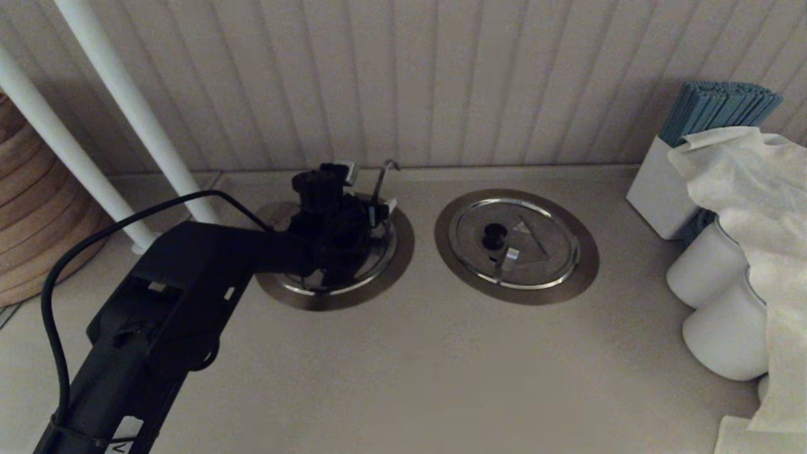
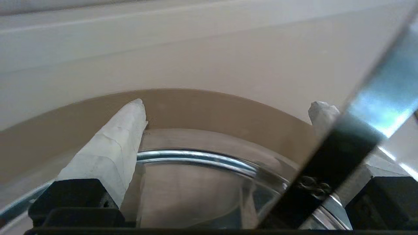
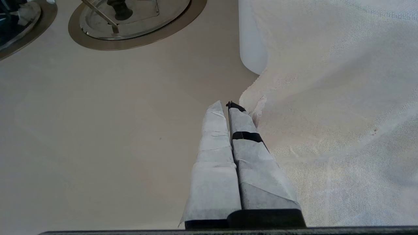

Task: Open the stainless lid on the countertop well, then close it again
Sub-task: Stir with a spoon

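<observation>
My left gripper (image 1: pixel 345 217) hangs low over the left countertop well (image 1: pixel 403 243) and hides most of it in the head view. The thin hooked rod (image 1: pixel 384 176) rises just beside it. In the left wrist view the gripper (image 2: pixel 230 109) is open, its padded fingers (image 2: pixel 114 147) wide apart over the stainless lid (image 2: pixel 183 192). Beyond lie the lid's bright rim (image 2: pixel 196 157) and the brushed flange (image 2: pixel 209 107). The rod (image 2: pixel 359 133) crosses close in front of the other fingertip. The black knob is hidden. My right gripper (image 3: pixel 225 106) is shut on nothing above bare counter.
The twin well (image 1: pixel 580 265), with black knob (image 1: pixel 493 236) and short tab (image 1: pixel 509 258), lies to the right, lid flat. White cloth (image 1: pixel 756 183) over white jars (image 1: pixel 725 334) and a straw box (image 1: pixel 662 189) stand far right. White pipes (image 1: pixel 126 101) and wooden steamers (image 1: pixel 31 208) stand left.
</observation>
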Tool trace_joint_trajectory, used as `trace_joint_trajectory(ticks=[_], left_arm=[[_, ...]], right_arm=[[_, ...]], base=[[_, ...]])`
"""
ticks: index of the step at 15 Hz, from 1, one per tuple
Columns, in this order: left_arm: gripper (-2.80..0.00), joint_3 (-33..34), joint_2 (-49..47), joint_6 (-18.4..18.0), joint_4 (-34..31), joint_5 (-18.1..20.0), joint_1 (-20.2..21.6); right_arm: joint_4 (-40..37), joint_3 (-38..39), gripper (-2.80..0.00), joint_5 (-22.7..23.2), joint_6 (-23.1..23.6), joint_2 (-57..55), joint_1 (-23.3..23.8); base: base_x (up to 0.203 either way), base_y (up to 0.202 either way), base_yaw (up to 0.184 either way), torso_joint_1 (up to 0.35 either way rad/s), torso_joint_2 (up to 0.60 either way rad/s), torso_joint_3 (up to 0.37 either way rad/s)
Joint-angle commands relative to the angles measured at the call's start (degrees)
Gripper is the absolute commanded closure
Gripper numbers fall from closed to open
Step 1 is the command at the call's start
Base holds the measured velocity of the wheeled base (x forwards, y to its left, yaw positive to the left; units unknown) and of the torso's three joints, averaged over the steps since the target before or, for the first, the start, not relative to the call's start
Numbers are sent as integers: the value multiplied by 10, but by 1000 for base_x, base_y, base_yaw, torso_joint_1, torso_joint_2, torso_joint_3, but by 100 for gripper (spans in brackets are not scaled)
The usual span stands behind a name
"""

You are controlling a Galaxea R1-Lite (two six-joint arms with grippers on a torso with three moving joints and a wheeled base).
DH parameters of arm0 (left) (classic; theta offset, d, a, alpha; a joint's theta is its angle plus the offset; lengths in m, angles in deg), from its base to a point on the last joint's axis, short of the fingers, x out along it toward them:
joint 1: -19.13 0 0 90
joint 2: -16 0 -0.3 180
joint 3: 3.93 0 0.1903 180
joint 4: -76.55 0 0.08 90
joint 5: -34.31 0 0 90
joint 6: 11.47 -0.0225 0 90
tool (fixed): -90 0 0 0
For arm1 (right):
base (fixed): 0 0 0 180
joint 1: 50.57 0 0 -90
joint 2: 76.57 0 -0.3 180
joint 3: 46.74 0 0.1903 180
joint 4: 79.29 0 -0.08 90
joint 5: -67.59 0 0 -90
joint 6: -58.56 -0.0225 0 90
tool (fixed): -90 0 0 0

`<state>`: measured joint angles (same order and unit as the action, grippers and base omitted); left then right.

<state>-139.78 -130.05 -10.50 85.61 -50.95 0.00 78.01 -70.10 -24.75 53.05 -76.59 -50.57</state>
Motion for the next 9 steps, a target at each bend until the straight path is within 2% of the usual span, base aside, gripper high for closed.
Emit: trace_joint_trajectory(ticks=[1,2,9], left_arm=[[-280,0,1,0,9,-1,0],[0,0,1,0,11,-2,1],[0,0,4,1,12,-9,1]], right_arm=[[0,0,0,0,0,-1,0],[0,0,0,0,0,-1,0],[0,0,0,0,0,0,0]], base=[[0,0,0,0,0,0],[0,0,0,0,0,0],[0,0,0,0,0,0]])
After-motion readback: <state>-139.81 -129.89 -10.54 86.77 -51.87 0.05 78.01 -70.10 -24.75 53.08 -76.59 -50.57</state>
